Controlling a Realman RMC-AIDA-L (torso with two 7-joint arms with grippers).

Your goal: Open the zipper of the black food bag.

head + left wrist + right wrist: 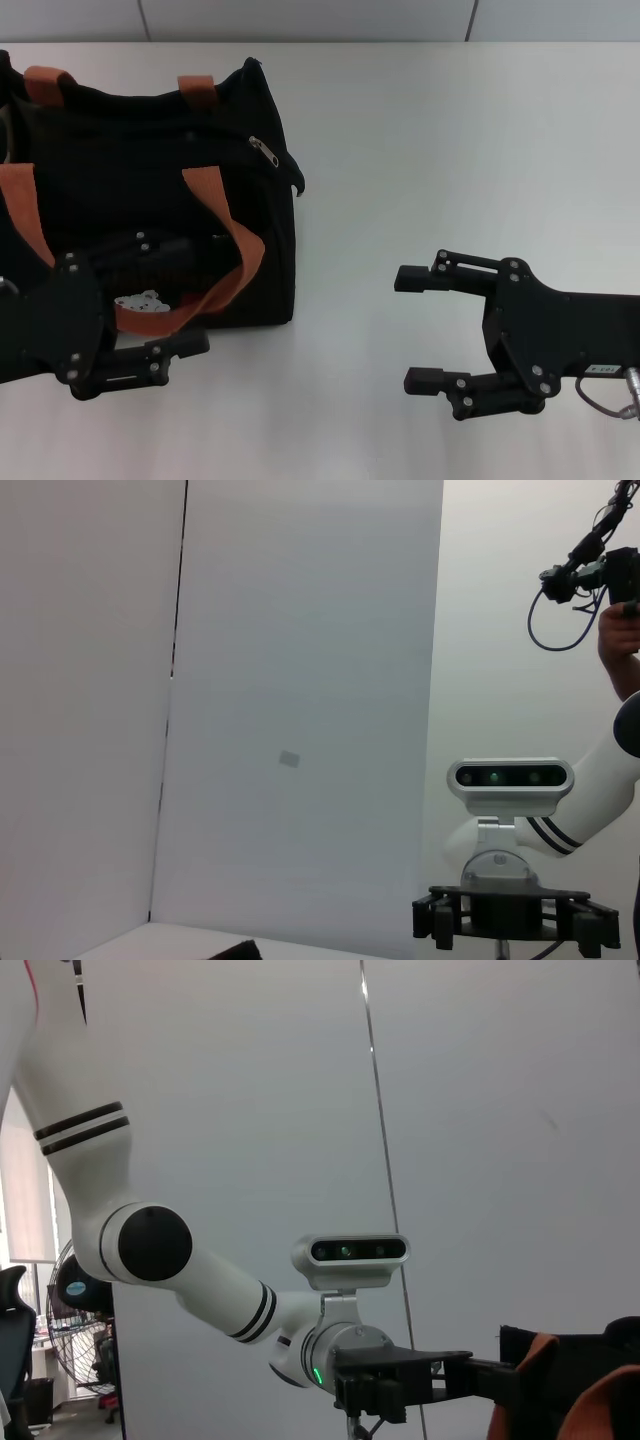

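The left gripper [205, 290] is closest, low on the left side of the head view. It sits right in front of the black food bag [150, 190]. Its jaws are wide apart. One finger lies across the bag's front and the other sits just below the bag. An orange-brown handle [225, 260] hangs down in a loop between the two fingers. It is hard to tell if the fingers touch the handle. A small pale bear patch [140, 300] peeks out on the bag's front, half hidden by the handle.

The right gripper [415, 328] is on the right, above the bare white counter [450, 150], well apart from the bag. Its jaws are wide apart too and hold nothing.

The bag stands upright on the left part of the counter. It is boxy and black, and part of it runs off the left edge of the view. A second orange-brown handle [195, 88] shows at its far top edge. The zipper [265, 152] has a small silver pull tab near the bag's right end, up on top. Nothing inside the bag can be seen.

Farther back is a pale wall [300, 20].
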